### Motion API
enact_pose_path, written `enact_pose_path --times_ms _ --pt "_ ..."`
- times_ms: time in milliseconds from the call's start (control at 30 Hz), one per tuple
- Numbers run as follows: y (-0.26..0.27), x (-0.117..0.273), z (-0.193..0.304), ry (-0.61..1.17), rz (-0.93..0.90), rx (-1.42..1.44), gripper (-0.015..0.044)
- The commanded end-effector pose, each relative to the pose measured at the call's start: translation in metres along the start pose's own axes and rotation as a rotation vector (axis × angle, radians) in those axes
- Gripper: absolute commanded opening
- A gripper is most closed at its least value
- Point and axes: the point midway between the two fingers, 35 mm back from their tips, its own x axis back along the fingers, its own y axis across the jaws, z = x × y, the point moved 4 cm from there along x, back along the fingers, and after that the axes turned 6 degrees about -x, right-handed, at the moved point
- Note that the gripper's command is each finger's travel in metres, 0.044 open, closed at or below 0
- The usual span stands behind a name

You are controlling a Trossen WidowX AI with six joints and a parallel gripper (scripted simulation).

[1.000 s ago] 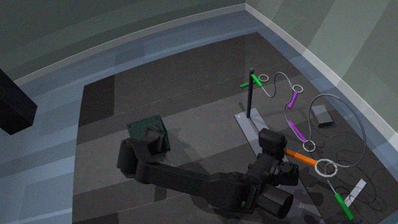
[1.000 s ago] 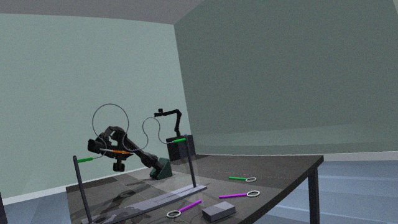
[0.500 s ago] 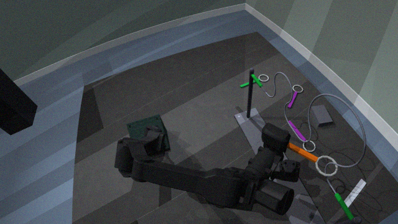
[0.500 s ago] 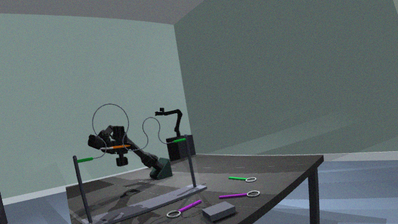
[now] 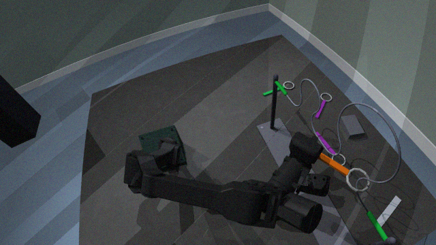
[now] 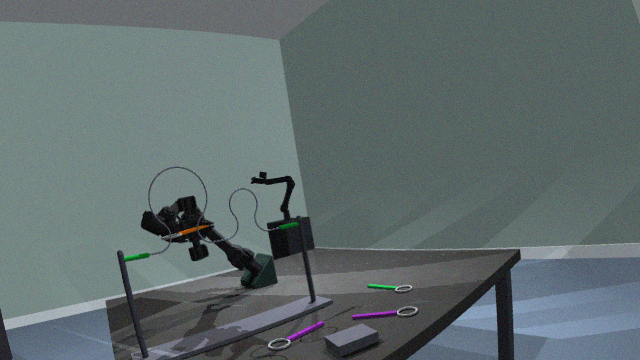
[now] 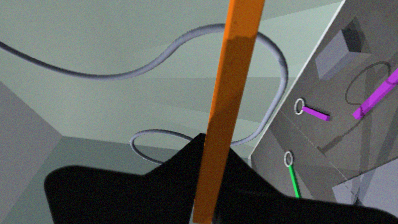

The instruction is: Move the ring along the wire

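Note:
My gripper (image 7: pixel 207 140) is shut on the orange handle (image 5: pixel 334 164) (image 6: pixel 195 230) (image 7: pixel 232 75). The handle's far end carries a pale ring (image 5: pixel 347 177), seen nearly edge-on in the exterior view and outside the wrist view. The ring is around the thin grey wire (image 5: pixel 400 146) (image 6: pixel 177 167) (image 7: pixel 107 77), between the near green part (image 5: pixel 377 225) (image 6: pixel 136 257) and the large loop. Whether it touches the wire, I cannot tell. The other green part (image 5: pixel 281 88) (image 6: pixel 289 226) is by the far post (image 5: pixel 274 105) (image 6: pixel 307 265). The fingertips are hidden in the top view.
Two purple-handled rings (image 5: pixel 321 109) (image 6: pixel 375 315) (image 7: pixel 316 113) and a green-handled ring (image 6: pixel 382 287) (image 7: pixel 294 181) lie on the table. A grey block (image 5: pixel 352 126) (image 6: pixel 351 339) (image 7: pixel 335 55) and a white strip (image 5: pixel 390 210) lie there too. The wire's large loop rises close to my arm.

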Motion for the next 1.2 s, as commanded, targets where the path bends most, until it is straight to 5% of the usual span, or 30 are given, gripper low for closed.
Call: enact_pose_path --times_ms 0,1167 --pt "0.008 0.002 0.001 -0.002 -0.023 -0.009 -0.015" --pt "0.037 0.004 0.001 0.008 -0.118 -0.19 -0.015"
